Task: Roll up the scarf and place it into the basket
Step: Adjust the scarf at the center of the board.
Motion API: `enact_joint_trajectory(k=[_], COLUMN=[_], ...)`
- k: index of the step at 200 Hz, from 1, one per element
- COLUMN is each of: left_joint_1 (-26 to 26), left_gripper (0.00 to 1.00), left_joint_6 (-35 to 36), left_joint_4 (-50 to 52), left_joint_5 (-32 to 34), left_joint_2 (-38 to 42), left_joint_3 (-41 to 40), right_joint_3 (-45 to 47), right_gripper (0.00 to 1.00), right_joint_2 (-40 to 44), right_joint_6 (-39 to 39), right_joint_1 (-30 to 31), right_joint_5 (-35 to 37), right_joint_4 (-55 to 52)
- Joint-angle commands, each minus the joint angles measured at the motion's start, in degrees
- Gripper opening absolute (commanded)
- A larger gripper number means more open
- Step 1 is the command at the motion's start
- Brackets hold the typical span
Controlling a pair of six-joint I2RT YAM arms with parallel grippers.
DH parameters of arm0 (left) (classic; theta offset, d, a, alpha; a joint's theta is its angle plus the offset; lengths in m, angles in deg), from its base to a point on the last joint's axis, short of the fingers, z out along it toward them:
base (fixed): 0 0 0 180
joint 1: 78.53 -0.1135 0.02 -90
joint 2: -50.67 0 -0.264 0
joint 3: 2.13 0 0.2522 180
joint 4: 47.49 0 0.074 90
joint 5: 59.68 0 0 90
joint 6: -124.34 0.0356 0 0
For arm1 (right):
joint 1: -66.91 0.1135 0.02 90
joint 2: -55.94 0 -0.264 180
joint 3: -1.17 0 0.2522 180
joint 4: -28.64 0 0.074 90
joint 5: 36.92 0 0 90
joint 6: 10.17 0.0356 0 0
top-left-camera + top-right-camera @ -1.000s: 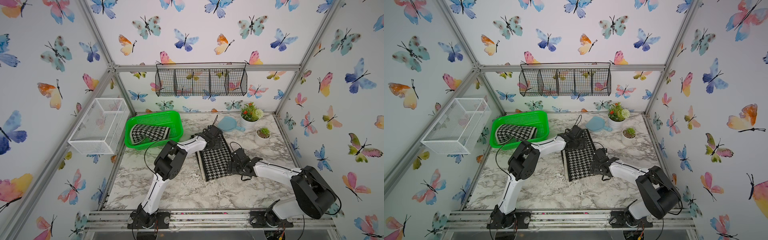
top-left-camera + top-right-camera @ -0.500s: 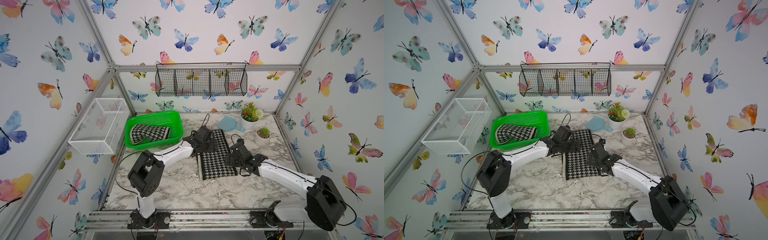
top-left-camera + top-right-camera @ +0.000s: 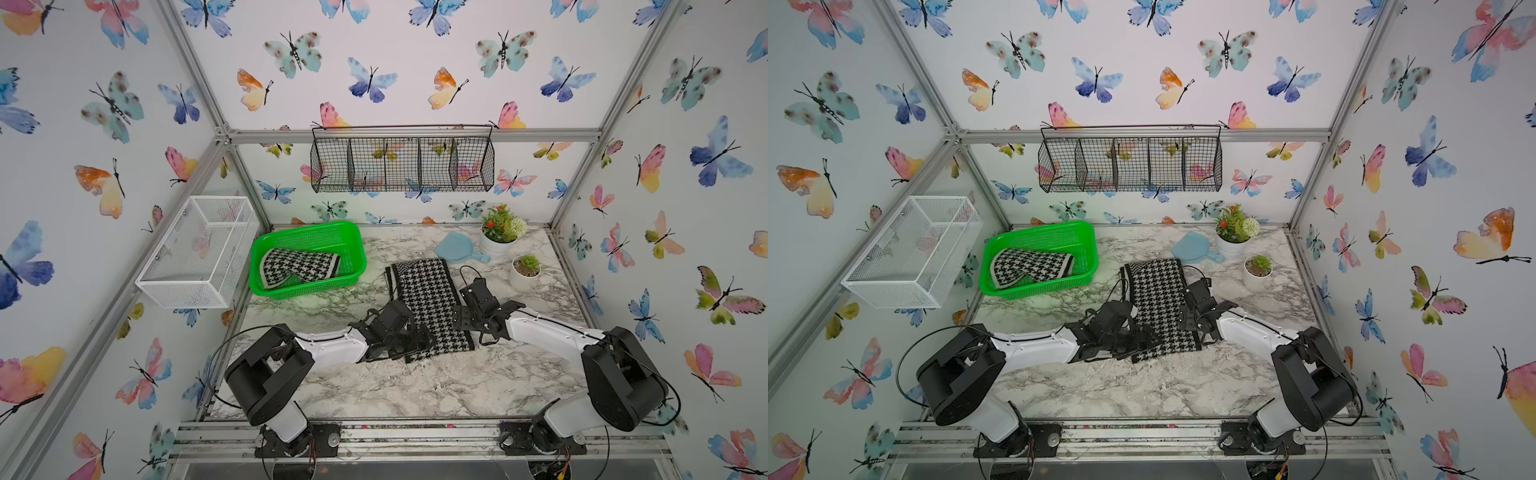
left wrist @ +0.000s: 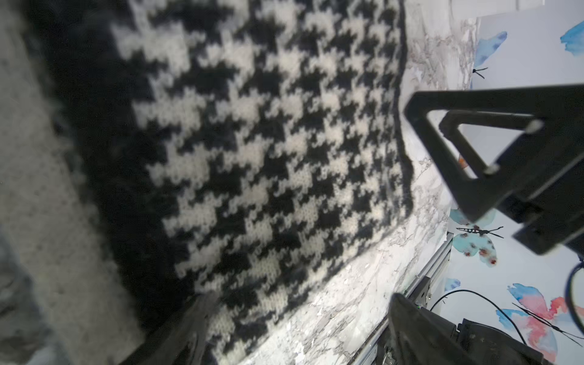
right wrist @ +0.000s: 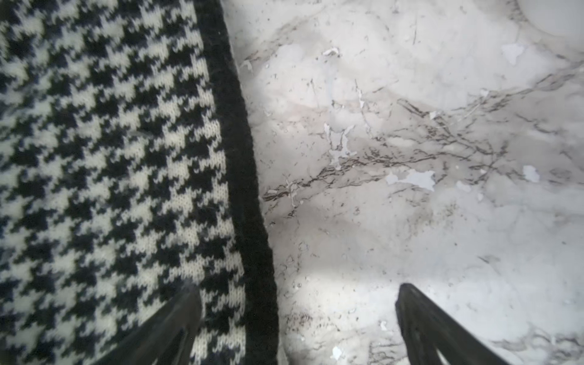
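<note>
A black-and-white houndstooth scarf [image 3: 428, 299] [image 3: 1158, 299] lies flat and unrolled on the marble table, right of the green basket [image 3: 309, 286] [image 3: 1038, 287]. My left gripper [image 3: 417, 340] [image 4: 297, 322] is open, low over the scarf's near-left corner, with cloth and bare table between its fingers. My right gripper [image 3: 463, 318] [image 5: 300, 316] is also open and straddles the scarf's black right border [image 5: 249, 202]. One right finger [image 5: 177, 325] is over the cloth, the other over marble. Neither gripper holds anything.
Another houndstooth scarf [image 3: 299, 268] lies in the basket. A white wire-mesh box [image 3: 199, 249] hangs on the left wall and a black wire rack [image 3: 401, 164] on the back wall. A blue paddle [image 3: 455, 247] and two potted plants [image 3: 500, 232] [image 3: 525, 268] stand at the back right.
My left gripper has pulled back from the scarf's far end to its near-left corner, uncovering the scarf's full length. The right gripper stays at the scarf's right edge.
</note>
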Motion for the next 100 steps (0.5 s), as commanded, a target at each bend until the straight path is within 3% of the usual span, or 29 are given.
enact_joint_trajectory(k=[1, 48, 78, 100], left_joint_1=[-0.76, -6.94, -12.41, -16.1], left_gripper=[0.89, 0.89, 0.9, 0.9], left_joint_6=[-4.08, -2.69, 1.61, 5.18], left_joint_4=[-5.27, -1.66, 1.49, 4.85], left_joint_5=[-1.5, -0.58, -1.73, -2.46], left_joint_2=[-0.43, 0.04, -0.07, -1.42], left_joint_3=[-1.99, -6.47, -6.93, -5.31], right_joint_3=[-1.78, -1.39, -0.91, -1.09], right_gripper=[0.98, 0.98, 0.99, 0.95], right_joint_2=[1.24, 7.48, 10.8, 11.49], right_joint_6=[-1.6, -10.64, -15.84, -20.04], right_joint_1=[0.04, 1.79, 3.24, 5.42], right_joint_5=[-1.82, -6.56, -10.14, -12.0], right_joint_4=[-1.21, 0.01, 0.79, 1.34])
